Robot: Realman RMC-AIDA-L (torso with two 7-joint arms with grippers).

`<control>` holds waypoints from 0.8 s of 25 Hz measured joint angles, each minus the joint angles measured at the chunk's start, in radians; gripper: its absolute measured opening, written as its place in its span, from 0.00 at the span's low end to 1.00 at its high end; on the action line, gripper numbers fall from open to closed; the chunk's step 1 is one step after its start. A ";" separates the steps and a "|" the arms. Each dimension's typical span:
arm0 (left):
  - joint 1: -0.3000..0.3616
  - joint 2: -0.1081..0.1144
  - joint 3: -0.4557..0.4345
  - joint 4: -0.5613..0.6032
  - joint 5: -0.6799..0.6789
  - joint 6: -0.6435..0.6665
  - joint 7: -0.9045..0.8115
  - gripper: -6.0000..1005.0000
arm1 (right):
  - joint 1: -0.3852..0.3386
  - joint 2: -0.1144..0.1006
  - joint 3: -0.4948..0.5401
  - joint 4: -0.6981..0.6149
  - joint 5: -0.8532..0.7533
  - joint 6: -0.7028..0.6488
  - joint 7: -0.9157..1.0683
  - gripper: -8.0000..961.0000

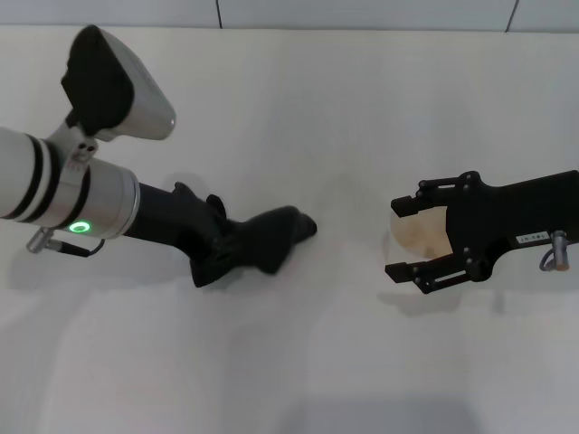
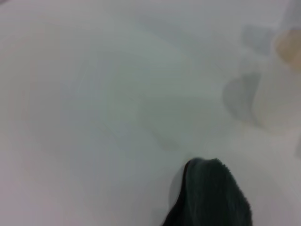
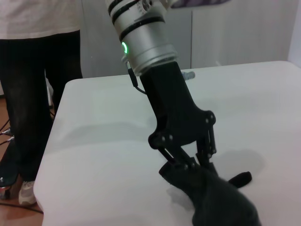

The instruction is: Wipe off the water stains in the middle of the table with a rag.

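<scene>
The black rag (image 1: pixel 274 239) is over the white table (image 1: pixel 298 108), left of its middle, with my left gripper (image 1: pixel 233 251) shut on it and holding it up. In the right wrist view the left gripper (image 3: pixel 195 165) pinches the rag (image 3: pixel 216 197), whose thin tail (image 3: pixel 241 178) sticks out to one side. The left wrist view shows a rag corner (image 2: pixel 211 197). My right gripper (image 1: pixel 414 235) is open over a white paper cup (image 1: pixel 418 231) with orange-brown liquid inside, at the right. No water stains show on the table; any beneath the rag are hidden.
A person in dark trousers (image 3: pixel 33 84) stands beside the table's end in the right wrist view. The table's edge (image 3: pixel 49 141) runs close to them. The cup also shows in the left wrist view (image 2: pixel 277 89), apart from the rag.
</scene>
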 joint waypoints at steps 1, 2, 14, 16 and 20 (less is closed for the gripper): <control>0.013 0.001 -0.002 0.016 -0.015 0.000 0.008 0.17 | 0.000 0.000 0.001 0.000 0.000 0.000 -0.001 0.86; 0.030 0.001 -0.008 0.035 -0.038 0.000 0.024 0.17 | 0.000 0.000 0.004 0.001 0.000 -0.001 -0.001 0.86; 0.189 0.004 -0.292 0.117 -0.278 0.265 0.365 0.57 | -0.024 -0.003 0.170 0.044 0.000 -0.106 -0.075 0.86; 0.211 0.003 -0.345 0.099 -0.287 0.294 0.418 0.64 | -0.025 -0.004 0.201 0.074 0.000 -0.119 -0.116 0.86; 0.239 0.003 -0.417 0.059 -0.298 0.353 0.519 0.71 | -0.017 -0.008 0.307 0.165 -0.001 -0.188 -0.196 0.86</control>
